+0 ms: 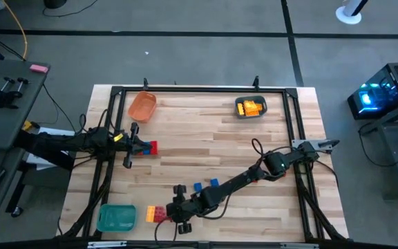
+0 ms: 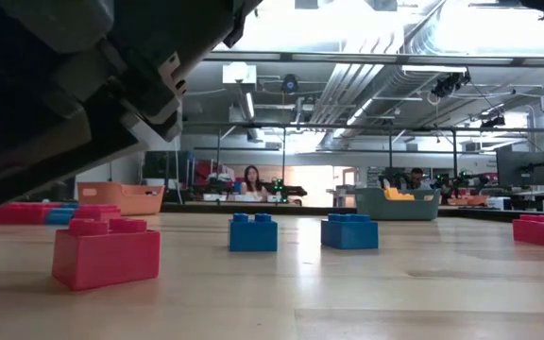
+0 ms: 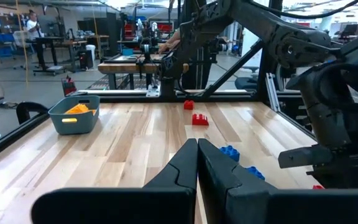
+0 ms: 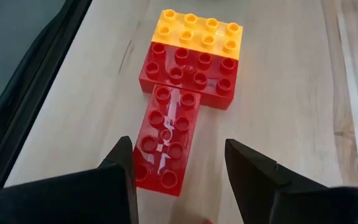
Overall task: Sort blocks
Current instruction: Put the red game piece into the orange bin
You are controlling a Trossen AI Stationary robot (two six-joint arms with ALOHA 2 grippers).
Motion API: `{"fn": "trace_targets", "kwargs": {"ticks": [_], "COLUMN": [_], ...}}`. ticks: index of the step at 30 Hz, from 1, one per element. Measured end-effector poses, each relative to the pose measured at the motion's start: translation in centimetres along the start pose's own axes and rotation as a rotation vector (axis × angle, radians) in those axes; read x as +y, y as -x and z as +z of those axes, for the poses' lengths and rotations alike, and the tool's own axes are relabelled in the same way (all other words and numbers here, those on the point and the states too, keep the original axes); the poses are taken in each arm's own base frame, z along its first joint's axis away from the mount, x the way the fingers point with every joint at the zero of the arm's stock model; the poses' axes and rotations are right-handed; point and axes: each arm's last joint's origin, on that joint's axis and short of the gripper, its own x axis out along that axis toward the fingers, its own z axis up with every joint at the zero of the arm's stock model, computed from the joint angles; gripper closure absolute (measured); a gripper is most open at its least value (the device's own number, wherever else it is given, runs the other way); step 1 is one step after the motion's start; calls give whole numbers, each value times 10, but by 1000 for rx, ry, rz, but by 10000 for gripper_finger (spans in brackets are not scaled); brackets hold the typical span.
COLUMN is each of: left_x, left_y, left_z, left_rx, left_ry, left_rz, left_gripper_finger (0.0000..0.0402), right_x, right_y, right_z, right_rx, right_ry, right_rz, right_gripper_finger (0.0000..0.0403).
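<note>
Red brick (image 4: 166, 140) of joined red-yellow cluster lies between spread fingers of right tool (image 4: 179, 162); left tool (image 3: 197, 163) clenched, empty.

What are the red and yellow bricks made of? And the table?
The long red brick between the right gripper's open fingers looks like glossy hard plastic: light glints off its studs. The yellow brick looks the same, a little duller. The table looks like pale wood, with grain lines and plank seams.

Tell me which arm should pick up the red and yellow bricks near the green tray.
Right. The right hand hangs open directly over the long red brick joined to the red and yellow bricks. The left hand is shut, far off across the table.
</note>
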Motion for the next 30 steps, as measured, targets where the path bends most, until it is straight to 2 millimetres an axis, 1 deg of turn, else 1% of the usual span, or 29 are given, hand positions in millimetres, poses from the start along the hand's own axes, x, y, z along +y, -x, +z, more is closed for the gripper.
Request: {"fn": "trace_targets", "kwargs": {"ticks": [5, 10, 13, 19, 25, 30], "left_x": [0, 0, 0, 0, 0, 0], "left_y": [0, 0, 0, 0, 0, 0], "left_z": [0, 0, 0, 0, 0, 0], "left_rx": [1, 1, 1, 1, 1, 1], "left_ry": [0, 0, 0, 0, 0, 0], "left_rz": [0, 0, 0, -1, 0, 0], "left_gripper_finger": [401, 401, 401, 401, 401, 401], "right_x": [1, 2, 3, 7, 13, 13], "right_y": [4, 16, 20, 17, 9, -1], "right_z": [8, 29, 34, 27, 10, -10], "right_rx": [-27, -105, -122, -83, -32, 22], "right_ry": [3, -9, -12, -51, -60, -69], "right_rz": [4, 17, 29, 33, 26, -21], "right_gripper_finger": [261, 261, 261, 261, 261, 261]}}
